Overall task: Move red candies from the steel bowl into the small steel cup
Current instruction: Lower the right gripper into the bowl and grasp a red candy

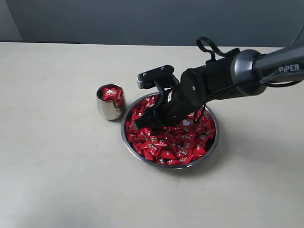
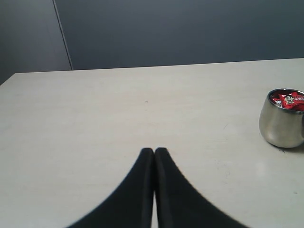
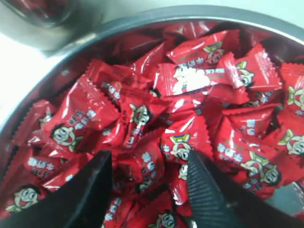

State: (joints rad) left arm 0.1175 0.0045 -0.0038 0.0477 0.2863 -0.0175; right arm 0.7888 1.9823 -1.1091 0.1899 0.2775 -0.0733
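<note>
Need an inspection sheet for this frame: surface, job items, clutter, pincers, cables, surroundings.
Surface: pale table, no spills seen.
Job's things: steel bowl full of red candies; small steel cup upright beside it with a few candies inside; cannot tell whether cup and bowl touch.
Clutter: nothing seen.
Pincers: right pincer open, tips down in the bowl's candies, nothing gripped; left pincer shut, empty, above bare table.
Cables: black cable loop on the right arm, clear of the bowl.
Surroundings: grey wall behind the table.
</note>
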